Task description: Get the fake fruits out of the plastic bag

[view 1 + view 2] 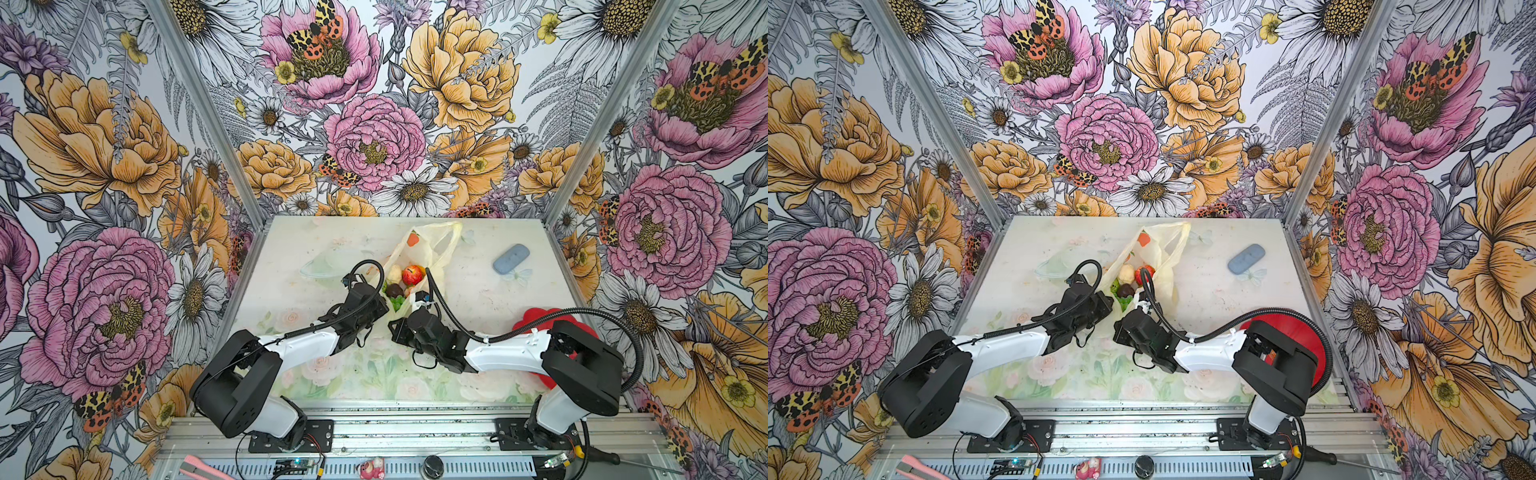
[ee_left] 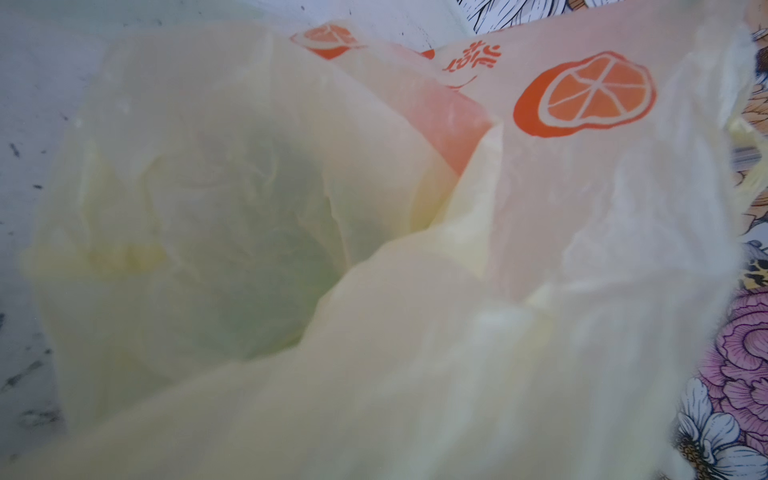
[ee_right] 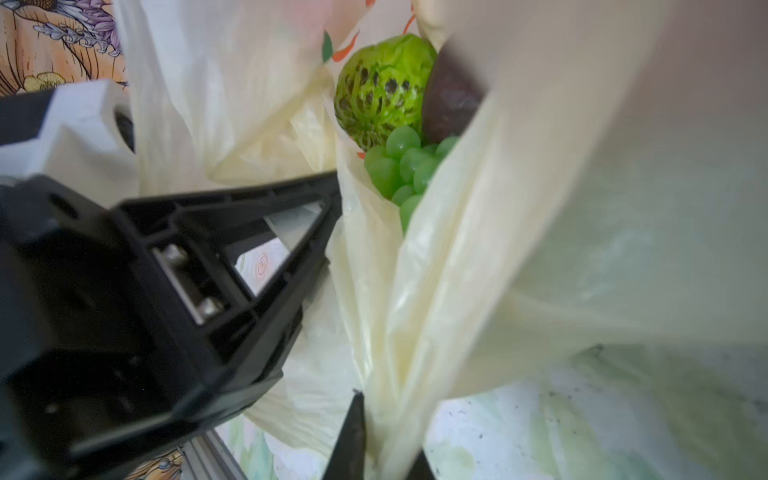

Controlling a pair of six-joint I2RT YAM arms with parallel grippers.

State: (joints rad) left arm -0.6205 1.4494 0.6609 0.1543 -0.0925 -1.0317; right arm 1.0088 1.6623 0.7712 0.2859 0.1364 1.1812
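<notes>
Cream plastic bag (image 1: 434,266) rim was pinched flat in my right gripper (image 3: 386,449); my left gripper (image 1: 383,300) met the bag's opposite rim, grip unclear. Fake fruits (image 1: 405,282) lay inside its spread mouth.

Floral wallpaper walls (image 1: 95,137) on three sides; aluminium corner posts (image 1: 203,104); pale rose-print tabletop (image 1: 345,374); even bright light.
</notes>
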